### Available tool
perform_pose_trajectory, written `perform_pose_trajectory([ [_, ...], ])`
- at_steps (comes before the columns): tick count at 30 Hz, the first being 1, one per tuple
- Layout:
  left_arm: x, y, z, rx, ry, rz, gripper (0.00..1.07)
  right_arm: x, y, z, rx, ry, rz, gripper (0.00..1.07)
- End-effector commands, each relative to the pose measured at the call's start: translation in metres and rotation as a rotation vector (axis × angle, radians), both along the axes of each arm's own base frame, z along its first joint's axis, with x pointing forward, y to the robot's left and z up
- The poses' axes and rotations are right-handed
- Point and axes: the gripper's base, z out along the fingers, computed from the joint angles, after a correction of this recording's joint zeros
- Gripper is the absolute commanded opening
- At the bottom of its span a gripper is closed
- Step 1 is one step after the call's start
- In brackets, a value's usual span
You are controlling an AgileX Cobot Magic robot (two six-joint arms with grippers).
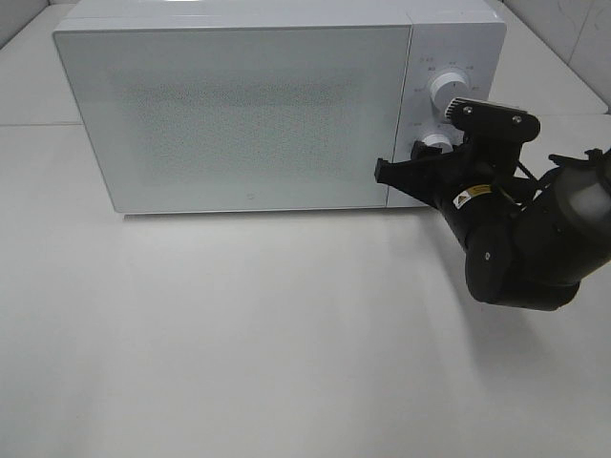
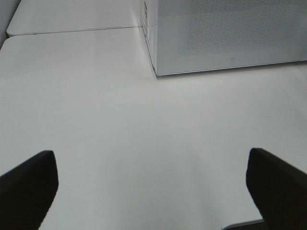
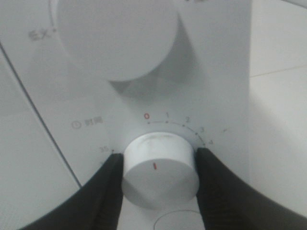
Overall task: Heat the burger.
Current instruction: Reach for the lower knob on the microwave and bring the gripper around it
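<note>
black right gripper, rounded black arm, silver screws, yellow label

The microwave has a smooth white shell and a faintly glossy, finely speckled door. Its timer knob is smooth white plastic. The table is matt white, and the right gripper is matt black.

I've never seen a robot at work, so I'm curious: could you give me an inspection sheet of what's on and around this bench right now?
Surface: white table.
Job's things: white microwave, door shut; burger not in view.
Clutter: nothing seen.
Pincers: right pincer clamped on the lower timer knob; left pincer open above the table.
Cables: thin dark lead by the right arm's wrist.
Surroundings: pale wall behind the microwave.
</note>
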Motion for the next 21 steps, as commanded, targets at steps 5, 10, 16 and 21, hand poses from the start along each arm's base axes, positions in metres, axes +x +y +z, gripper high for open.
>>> perform_pose_trajectory([
  [5, -0.0028, -0.0003, 0.0003, -0.012, -0.031, -0.003, 1.02, 0.0076, 0.0011, 0.0208, 0.610, -0.172, -0.083, 0.23],
  [10, -0.0028, -0.0003, 0.0003, -0.012, -0.031, -0.003, 1.02, 0.0075, 0.0029, 0.0189, 0.967, -0.135, -0.125, 0.23],
  [16, -0.0028, -0.0003, 0.0003, -0.012, -0.031, -0.003, 1.02, 0.0073, 0.0041, 0.0175, 1.377, -0.098, -0.188, 0.24],
  [21, -0.0028, -0.0003, 0.0003, -0.012, -0.031, -0.003, 1.02, 0.0073, 0.0041, 0.0172, 1.432, -0.095, -0.197, 0.24],
])
